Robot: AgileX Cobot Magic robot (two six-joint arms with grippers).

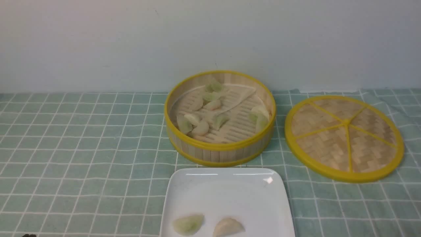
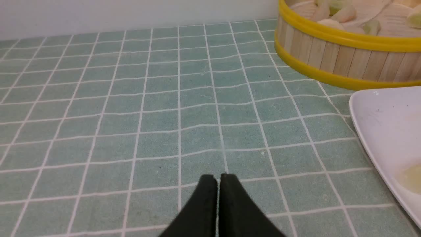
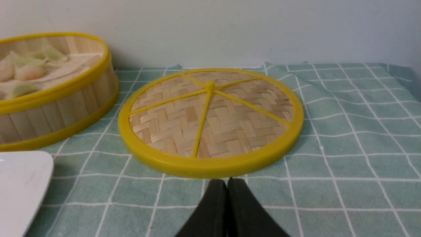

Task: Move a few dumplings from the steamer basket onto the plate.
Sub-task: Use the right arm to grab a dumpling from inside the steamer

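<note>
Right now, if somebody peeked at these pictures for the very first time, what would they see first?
The big round steamer basket with bright yellow rims sits in the middle at the back, with pale green and white dumplings inside. A woven yellow-rimmed lid lies flat on its right. In front, the white plate holds a green dumpling and a cream dumpling.

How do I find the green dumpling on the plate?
Find the white square plate just in front of the round steamer basket. Two dumplings lie at its near edge. The green dumpling is the left one; the cream dumpling beside it has no green.
</note>
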